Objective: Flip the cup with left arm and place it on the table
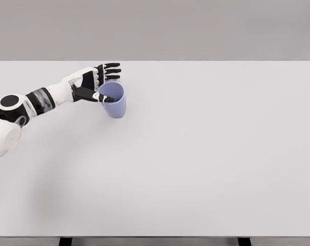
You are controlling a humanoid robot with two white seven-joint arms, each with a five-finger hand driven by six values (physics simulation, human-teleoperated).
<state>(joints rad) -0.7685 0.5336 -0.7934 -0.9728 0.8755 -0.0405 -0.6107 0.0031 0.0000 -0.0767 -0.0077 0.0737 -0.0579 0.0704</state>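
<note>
Standing upright on the white tabletop [196, 169], the lavender-blue plastic cup [114, 101] had its open mouth facing up and its long axis near vertical, narrower base down, in the far left part of the surface. The left hand [99, 82] reached in from the left, arm stretched low; its thumb hooked over the rim while the black fingers spread behind the cup without pinching its wall.
</note>
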